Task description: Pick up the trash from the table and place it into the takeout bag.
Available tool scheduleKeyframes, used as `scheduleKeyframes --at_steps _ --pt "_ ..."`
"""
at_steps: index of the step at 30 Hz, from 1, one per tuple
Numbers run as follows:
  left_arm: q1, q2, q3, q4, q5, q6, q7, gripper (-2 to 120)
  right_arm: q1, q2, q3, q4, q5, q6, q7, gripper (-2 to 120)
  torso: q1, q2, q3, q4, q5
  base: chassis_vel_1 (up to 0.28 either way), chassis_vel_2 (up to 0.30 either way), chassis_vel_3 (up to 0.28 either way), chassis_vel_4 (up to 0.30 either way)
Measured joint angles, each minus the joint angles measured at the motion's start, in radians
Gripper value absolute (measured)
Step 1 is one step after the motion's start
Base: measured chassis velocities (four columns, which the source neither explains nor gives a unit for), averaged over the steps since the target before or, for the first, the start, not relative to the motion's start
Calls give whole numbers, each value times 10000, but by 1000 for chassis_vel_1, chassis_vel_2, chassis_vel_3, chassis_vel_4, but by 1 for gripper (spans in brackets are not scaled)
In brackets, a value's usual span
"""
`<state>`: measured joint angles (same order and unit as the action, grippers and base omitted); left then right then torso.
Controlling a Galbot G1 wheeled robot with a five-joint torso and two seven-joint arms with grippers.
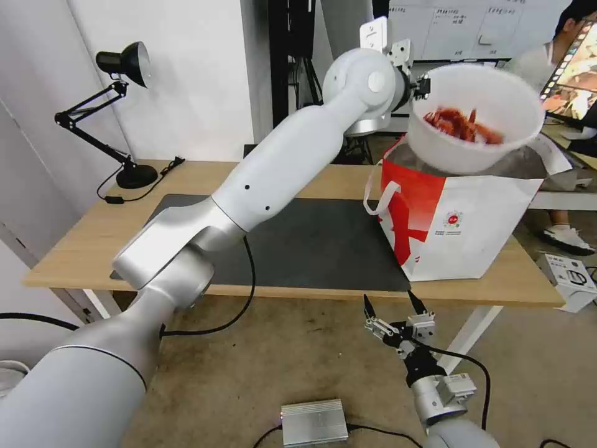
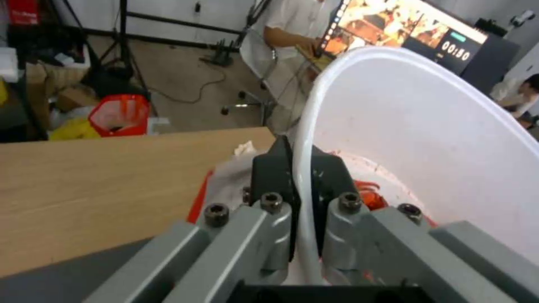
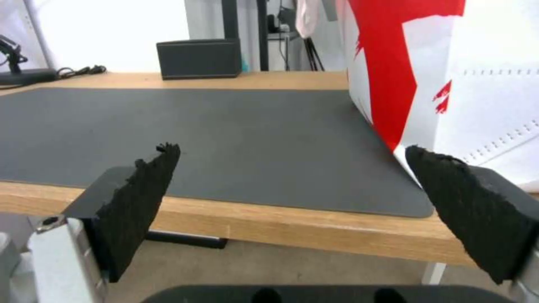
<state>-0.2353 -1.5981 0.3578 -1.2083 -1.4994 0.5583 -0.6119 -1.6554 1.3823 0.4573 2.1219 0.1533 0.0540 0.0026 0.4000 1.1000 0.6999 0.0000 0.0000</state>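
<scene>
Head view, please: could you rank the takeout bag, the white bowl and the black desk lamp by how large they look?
1. Takeout bag, largest.
2. White bowl, held above it by the left gripper.
3. Black desk lamp, spindly and farther away, so unsure.

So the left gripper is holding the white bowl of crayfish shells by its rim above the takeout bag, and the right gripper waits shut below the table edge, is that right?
Nearly: the right gripper is open, fingers spread in the right wrist view. The left gripper does clamp the bowl's rim above the takeout bag.
</scene>
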Motion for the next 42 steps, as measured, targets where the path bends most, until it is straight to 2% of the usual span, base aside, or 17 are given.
scheduleKeyframes --at_steps 12,14,16,17,20,25,26,27,29,32,33,36,42 --pt "219 -3 304 -49 306 -44 -152 9 0 0 0 0 0 0 0 100 1 0 0 0 0 0 0 0 0" --pt "222 -3 340 -71 315 13 -250 21 0 0 0 0 0 0 0 100 0 0 0 0 0 0 0 0 0" --pt "222 -3 344 -74 315 24 -269 22 0 0 0 0 0 0 0 100 0 0 0 0 0 0 0 0 0" --pt "221 -3 358 -101 315 123 -398 30 0 0 0 0 0 0 0 100 1 0 0 0 0 0 0 0 0" --pt "221 -2 389 -159 316 231 -482 43 0 0 0 0 0 0 0 100 0 0 0 0 0 0 0 0 0" --pt "221 -1 426 -237 319 311 -501 53 0 0 0 0 0 0 0 100 0 0 0 0 0 0 0 0 0" --pt "226 0 457 -286 320 352 -502 63 0 0 0 0 0 0 0 100 0 0 0 0 0 0 0 0 0" --pt "230 1 476 -311 329 368 -497 68 0 0 0 0 0 0 0 100 0 0 0 0 0 0 0 0 0" --pt "234 1 485 -324 335 374 -495 71 0 0 0 0 0 0 0 100 0 0 0 0 0 0 0 0 0" --pt "253 5 538 -403 347 409 -498 86 0 0 0 0 0 0 0 100 1 0 1 0 0 0 0 0 0" --pt "253 5 538 -403 347 409 -498 86 0 0 0 0 0 0 0 100 1 0 1 0 0 0 0 0 0" --pt "253 4 601 -443 370 414 -507 99 0 0 0 0 0 0 0 100 0 0 1 0 0 0 0 0 0" --pt "243 4 639 -547 376 420 -514 100 0 0 0 0 0 0 0 100 0 0 0 0 0 0 0 0 0"
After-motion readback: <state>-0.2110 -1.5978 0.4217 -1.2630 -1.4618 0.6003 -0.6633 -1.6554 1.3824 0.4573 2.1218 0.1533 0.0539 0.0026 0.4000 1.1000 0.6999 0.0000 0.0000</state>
